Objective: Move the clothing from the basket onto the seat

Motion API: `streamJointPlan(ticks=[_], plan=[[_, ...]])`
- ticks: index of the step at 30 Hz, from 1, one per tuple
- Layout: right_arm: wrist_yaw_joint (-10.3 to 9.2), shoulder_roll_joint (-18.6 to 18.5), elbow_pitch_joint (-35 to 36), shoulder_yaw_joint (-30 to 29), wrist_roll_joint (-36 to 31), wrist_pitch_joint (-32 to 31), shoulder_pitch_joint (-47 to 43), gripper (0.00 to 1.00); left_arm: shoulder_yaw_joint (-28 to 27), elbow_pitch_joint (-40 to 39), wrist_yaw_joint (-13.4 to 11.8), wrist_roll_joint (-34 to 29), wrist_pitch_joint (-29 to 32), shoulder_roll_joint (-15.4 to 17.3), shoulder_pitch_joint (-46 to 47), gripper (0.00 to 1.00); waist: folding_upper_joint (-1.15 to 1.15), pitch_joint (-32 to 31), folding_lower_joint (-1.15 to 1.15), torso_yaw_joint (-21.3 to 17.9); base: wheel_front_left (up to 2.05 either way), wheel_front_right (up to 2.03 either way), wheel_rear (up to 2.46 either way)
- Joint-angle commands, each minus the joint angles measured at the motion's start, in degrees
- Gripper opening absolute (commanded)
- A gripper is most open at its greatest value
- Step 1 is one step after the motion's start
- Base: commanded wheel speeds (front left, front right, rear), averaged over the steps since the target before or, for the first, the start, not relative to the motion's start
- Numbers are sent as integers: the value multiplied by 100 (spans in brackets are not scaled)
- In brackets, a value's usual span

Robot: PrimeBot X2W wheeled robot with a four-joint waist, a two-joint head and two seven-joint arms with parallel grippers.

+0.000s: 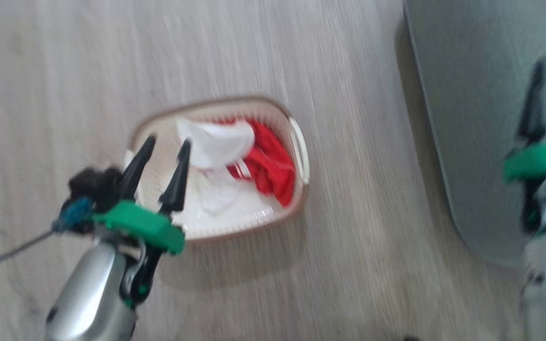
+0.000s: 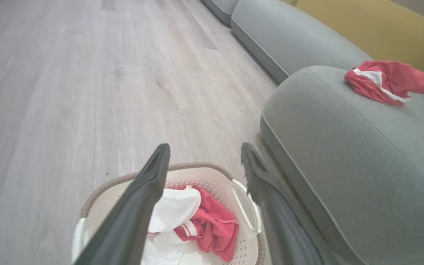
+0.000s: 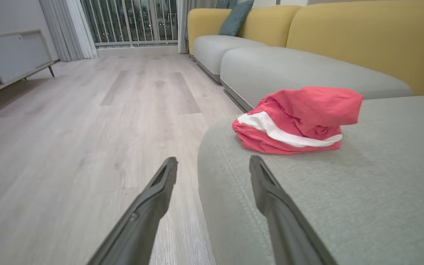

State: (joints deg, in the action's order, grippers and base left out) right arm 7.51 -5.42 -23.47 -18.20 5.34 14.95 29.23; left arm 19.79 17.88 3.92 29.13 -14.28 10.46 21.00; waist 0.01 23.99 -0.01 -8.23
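**Red striped garment [image 3: 300,117] on the seat [image 3: 381,184], another in the basket [image 1: 216,102]**

The left end effector [image 1: 168,140] hangs over the basket's left end, fingers apart and empty. The red-and-white garment [image 1: 268,161] lies crumpled in the basket's right half, just past its tips. The right end effector [image 3: 213,159], also apart and empty, points across the seat's rounded edge, and the red striped garment lies near, ahead of it.
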Motion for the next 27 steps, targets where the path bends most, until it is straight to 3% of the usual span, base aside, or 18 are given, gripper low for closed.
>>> streamJointPlan(ticks=[1, 9, 17, 27], plan=[[-2, 43, 294, 209, 50, 5, -183, 100, -331, -99, 18, -78, -71, -3, -157, 100, -1, -861, 1, 453, 0, 0, 0], [-2, 244, 934, 1136, 377, 5, -1749, 100, -1402, 149, 161, -691, -71, -341, -959, 100, -1, -1695, 1, 944, 0, 0, 0], [-2, 253, 963, 1620, 159, 5, -2373, 100, -1752, 269, 290, -1002, -72, -559, -1280, 100, -1, -2109, 1, 1071, 0, 0, 0], [-2, 254, 770, 1852, -63, 5, -2442, 100, -1770, 250, 347, -1107, -72, -693, -1370, 100, -1, -2204, 1, 1055, 0, 0, 0]])
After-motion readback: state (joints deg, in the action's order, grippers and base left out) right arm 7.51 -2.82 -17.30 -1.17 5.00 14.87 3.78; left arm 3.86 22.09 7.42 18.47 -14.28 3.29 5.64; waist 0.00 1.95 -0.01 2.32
